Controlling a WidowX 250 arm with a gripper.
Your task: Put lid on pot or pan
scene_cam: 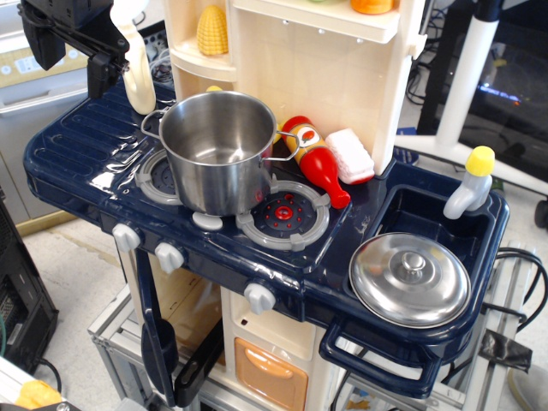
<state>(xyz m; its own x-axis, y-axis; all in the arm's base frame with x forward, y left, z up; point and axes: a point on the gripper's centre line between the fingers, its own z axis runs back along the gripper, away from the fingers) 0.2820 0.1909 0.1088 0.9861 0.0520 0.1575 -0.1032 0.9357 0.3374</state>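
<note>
The tall shiny steel pot (218, 152) stands open and empty on the left burner of the dark blue toy stove, with wire loop handles at its sides. The round steel lid (409, 279), knob up, lies over the sink basin at the front right, well apart from the pot. My black gripper (96, 67) is at the top left corner, above the stove's back left edge and to the left of the pot. It holds nothing that I can see. Its fingers are partly cut off by the frame, but they are open.
A red ketchup bottle (318, 163) and a white sponge (349, 156) lie behind the right burner (282, 214). A cream-coloured utensil (137, 73) stands beside the gripper. A yellow-capped faucet (469, 187) rises behind the sink. The cream shelf wall (325, 77) holds corn (212, 31).
</note>
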